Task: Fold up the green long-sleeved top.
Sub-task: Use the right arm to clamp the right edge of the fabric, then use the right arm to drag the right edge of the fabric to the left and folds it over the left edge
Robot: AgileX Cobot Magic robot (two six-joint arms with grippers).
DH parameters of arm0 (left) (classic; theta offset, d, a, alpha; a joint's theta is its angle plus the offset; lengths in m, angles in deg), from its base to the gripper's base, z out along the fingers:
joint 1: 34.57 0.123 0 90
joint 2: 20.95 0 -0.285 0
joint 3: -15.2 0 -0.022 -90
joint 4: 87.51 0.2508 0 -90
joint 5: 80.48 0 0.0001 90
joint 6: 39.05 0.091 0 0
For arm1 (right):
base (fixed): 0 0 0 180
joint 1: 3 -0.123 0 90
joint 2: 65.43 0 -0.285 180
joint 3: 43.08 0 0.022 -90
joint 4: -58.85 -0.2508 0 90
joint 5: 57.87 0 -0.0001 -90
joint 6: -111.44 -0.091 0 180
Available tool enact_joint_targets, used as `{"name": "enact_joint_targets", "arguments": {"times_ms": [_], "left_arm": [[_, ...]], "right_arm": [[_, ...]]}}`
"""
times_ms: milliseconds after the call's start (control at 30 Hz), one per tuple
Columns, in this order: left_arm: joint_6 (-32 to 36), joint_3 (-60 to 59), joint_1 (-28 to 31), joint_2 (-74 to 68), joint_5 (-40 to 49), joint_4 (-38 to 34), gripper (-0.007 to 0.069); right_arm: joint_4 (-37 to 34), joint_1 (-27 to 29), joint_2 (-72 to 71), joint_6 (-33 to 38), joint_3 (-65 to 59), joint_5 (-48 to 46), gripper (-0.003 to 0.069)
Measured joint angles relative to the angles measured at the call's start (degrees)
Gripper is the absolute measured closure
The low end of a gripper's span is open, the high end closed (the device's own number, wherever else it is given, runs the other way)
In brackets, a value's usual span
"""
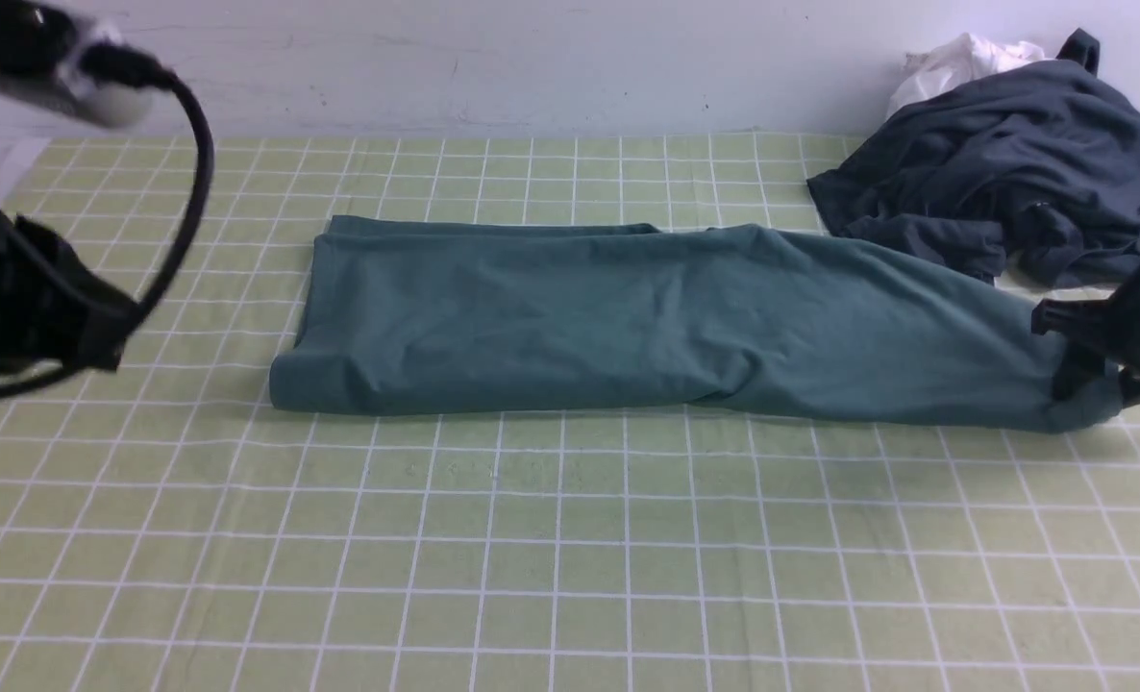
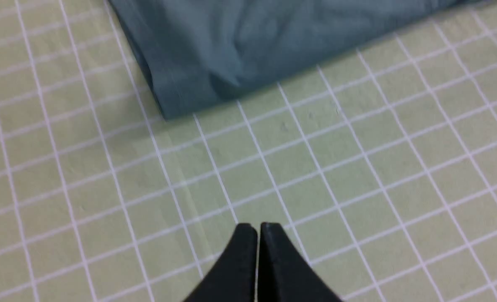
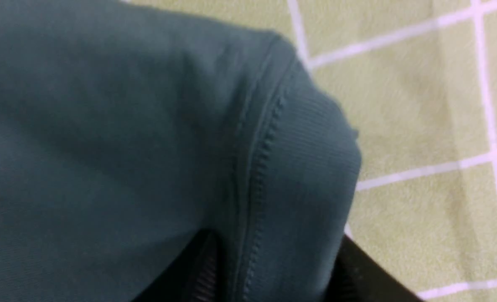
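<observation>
Left jaws: pressed together, empty; green top (image 2: 248, 42) ahead of them.
Right jaws: closing on its ribbed edge (image 3: 307, 167).

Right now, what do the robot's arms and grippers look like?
Both are black. The left arm carries a grey cylinder and a thick black cable looping off it. The left gripper has two flat fingers tapering to points. The right gripper shows a ribbed inner pad.
</observation>
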Motion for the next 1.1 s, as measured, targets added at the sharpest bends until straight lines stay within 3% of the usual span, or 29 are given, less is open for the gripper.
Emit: {"name": "enact_joint_targets", "arguments": {"times_ms": [300, 533, 633, 933, 1000, 1033, 1100], "left_arm": [[0.00, -6.52, 0.00, 0.00, -4.15, 0.20, 0.0629], [0.00, -6.52, 0.00, 0.00, -4.43, -0.10, 0.0629], [0.00, -6.52, 0.00, 0.00, -4.43, -0.28, 0.0629], [0.00, -6.52, 0.00, 0.00, -4.43, -1.40, 0.0629], [0.00, -6.52, 0.00, 0.00, -4.43, -1.40, 0.0628], [-0.05, -6.52, 0.00, 0.00, -4.43, -1.40, 0.0628], [-0.05, -6.52, 0.00, 0.00, -4.43, -1.40, 0.0628]], "right_arm": [[1.76, 0.05, -2.55, 5.62, 0.20, -2.02, 0.0636], [15.52, -0.07, -6.45, 6.24, 8.98, -11.39, 0.0651], [16.76, -0.28, -6.50, 6.24, 17.08, -17.43, 0.0651], [-2.62, -10.15, -6.56, 6.24, 37.86, -20.38, 0.0651], [-10.36, -17.22, -6.51, 6.94, 40.24, -17.14, 0.0651], [-10.84, -17.78, -6.50, 7.08, 40.24, -16.82, 0.0651], [-15.54, -25.30, -5.16, 9.66, 40.58, -13.00, 0.0651]]}}
